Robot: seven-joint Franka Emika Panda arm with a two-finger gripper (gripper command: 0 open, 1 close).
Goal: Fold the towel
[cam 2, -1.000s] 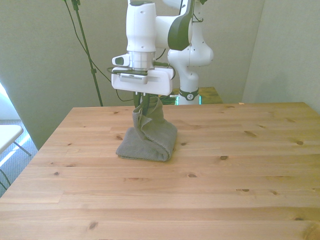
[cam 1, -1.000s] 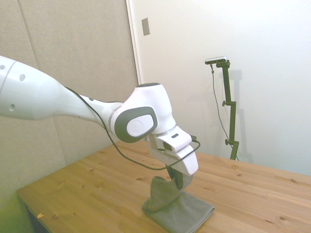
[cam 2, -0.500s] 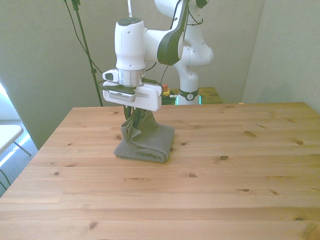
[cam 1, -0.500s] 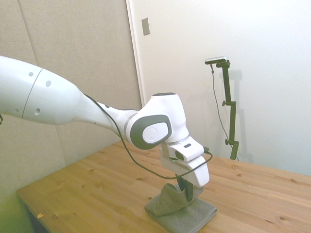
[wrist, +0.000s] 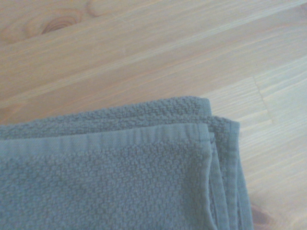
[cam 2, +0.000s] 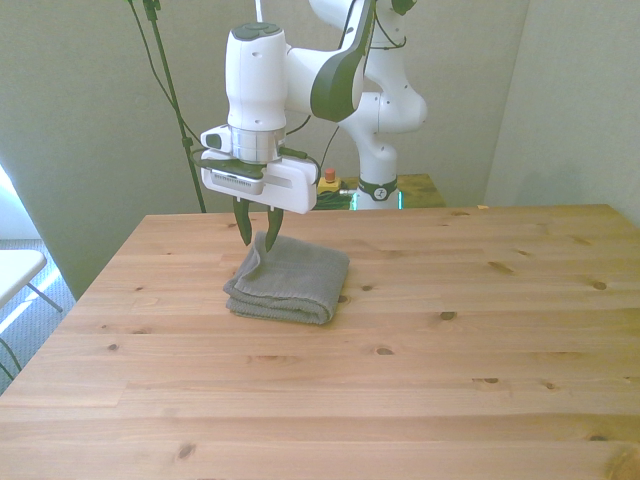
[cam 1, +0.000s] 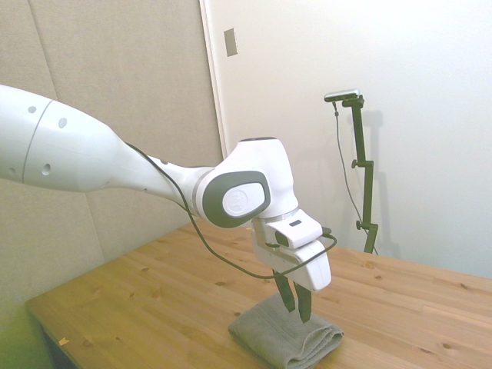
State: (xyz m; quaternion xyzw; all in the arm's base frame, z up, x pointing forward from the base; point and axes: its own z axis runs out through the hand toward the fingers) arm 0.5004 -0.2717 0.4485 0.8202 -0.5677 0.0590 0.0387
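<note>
Wooden table carries the folded towel; its near corner lies just beneath the gripper, whose fingers hang parted (holding nothing).

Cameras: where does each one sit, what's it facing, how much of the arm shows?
Side view: off one side of the table, sees the towel; arm enters from the picture's left, claw open above it.
Front view: across the table, sees the towel, open claw and most of the arm.
Wrist view: close over the towel's corner and table; no arm shows.
All three share the towel.
</note>
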